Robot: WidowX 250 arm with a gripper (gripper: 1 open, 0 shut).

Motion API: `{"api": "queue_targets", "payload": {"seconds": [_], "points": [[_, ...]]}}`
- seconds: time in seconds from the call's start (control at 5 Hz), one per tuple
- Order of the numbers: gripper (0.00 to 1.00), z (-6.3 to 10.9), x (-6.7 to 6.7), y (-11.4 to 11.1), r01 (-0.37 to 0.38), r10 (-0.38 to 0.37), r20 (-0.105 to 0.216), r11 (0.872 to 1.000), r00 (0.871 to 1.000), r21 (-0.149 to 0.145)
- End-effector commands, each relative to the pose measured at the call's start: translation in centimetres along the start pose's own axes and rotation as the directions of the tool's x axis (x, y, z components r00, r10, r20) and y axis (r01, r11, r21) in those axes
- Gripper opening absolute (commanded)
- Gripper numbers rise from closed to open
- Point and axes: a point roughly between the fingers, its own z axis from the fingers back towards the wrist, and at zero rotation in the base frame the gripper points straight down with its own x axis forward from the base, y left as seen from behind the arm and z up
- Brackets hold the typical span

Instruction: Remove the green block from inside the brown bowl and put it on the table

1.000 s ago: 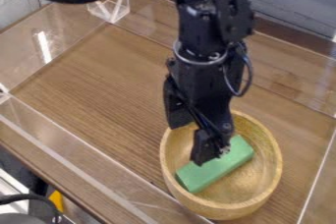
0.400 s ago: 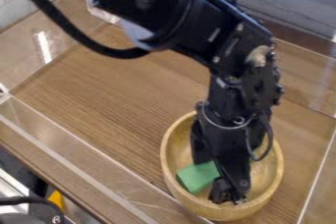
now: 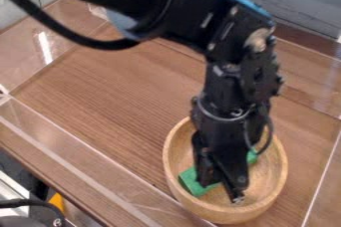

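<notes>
Directly beneath the descending arm, the green block (image 3: 194,180) lay inside the brown bowl (image 3: 273,176), which sat on the table (image 3: 107,92) toward the near right of the enclosure. Only the block's two ends showed, a small green patch at the bowl's near-left inner wall and a sliver just to the right of the gripper; the rest was covered by the gripper (image 3: 226,183). The block's long axis could therefore not be read with confidence, though the exposed ends suggested it ran from near left toward far right across the bowl floor.

The gripper pointed straight down into the bowl, its fingertips at the level of the block. The jaws stood drawn close together, and their position over the hidden part of the block was consistent with a grip on it. Actual contact was concealed by the finger bodies, so hold on the block was judged probable, not confirmed.

Assessment: the block had not yet left the bowl. The relation governing the coming move was vertical, block directly under the hand and enclosed by the thick rim on all sides. A straight lift clear of the rim appeared necessary before any sideways travel toward open table, which lay to the left and far side.
</notes>
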Motion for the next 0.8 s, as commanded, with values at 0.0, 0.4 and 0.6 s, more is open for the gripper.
{"api": "queue_targets", "payload": {"seconds": [0.0, 0.4, 0.6], "points": [[0.0, 2.3, 1.9, -0.1, 0.043, -0.043, 0.044, 0.999, 0.998, 0.006], [0.0, 5.1, 3.1, 2.3, 0.034, -0.034, 0.08, 0.999, 0.996, 0.0], [0.0, 6.2, 2.1, 2.7, -0.032, 0.033, 0.089, 0.999, 0.995, -0.007]]}}
